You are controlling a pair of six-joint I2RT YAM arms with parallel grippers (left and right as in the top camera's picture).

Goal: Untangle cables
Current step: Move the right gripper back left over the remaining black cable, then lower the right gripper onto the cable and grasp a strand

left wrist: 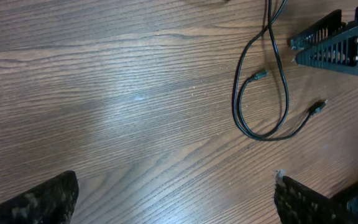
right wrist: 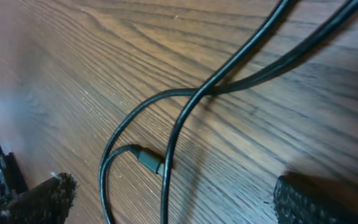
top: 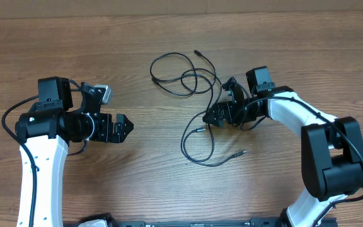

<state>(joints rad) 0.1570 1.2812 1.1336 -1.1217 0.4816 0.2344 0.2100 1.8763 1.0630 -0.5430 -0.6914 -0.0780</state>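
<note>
Brown wood-grain table (top: 137, 189) bears loose, looping black cables (right wrist: 204, 92)

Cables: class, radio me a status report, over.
Left hand open, apart from the cables. Right hand open over crossed strands, gripping nothing. Cables looped, crossing. Nothing in the way.

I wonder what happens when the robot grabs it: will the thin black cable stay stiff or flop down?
Probably floppy: the cable lies in loose curls and crosses itself. It looks thin, so likely light. Lifted in one spot, the rest may drag along the table, since loops overlap.
</note>
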